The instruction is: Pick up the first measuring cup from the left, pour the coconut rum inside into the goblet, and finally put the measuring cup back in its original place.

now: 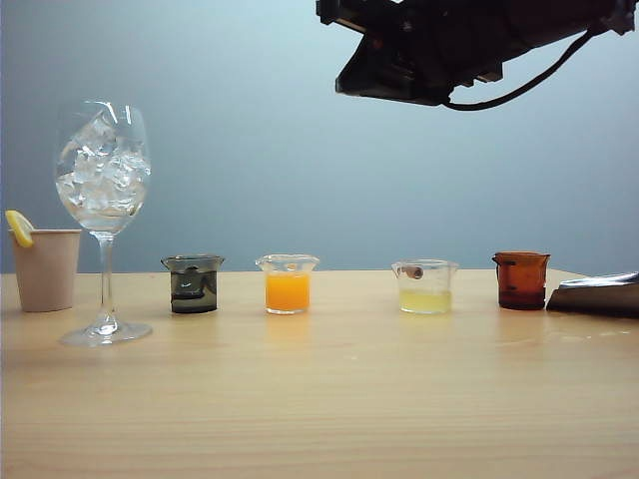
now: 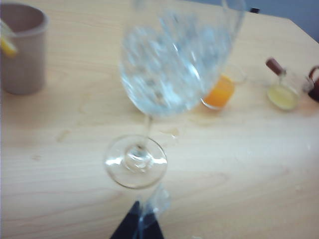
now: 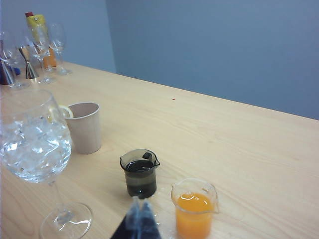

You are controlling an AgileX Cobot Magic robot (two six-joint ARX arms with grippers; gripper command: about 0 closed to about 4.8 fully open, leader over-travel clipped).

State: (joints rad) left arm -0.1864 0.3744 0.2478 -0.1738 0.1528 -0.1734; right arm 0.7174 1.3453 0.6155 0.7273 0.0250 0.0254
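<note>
Left pincer (image 2: 137,224) closed, empty, held above goblet (image 2: 169,59) foot. Right pincer (image 3: 139,221) closed, empty, high above the table, away from first measuring cup (image 3: 140,173). Open bench (image 1: 349,399) is seen toward the near edge.

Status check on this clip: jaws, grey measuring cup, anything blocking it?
Left gripper jaws shut, empty, near goblet foot. Right gripper jaws shut, empty, high above the table, away from grey measuring cup. Cup untouched on table, rum inside. Orange beaker close beside; path clear.

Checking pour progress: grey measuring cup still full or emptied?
Still holds liquid: grey measuring cup stands upright on the table, dark liquid visible inside.
</note>
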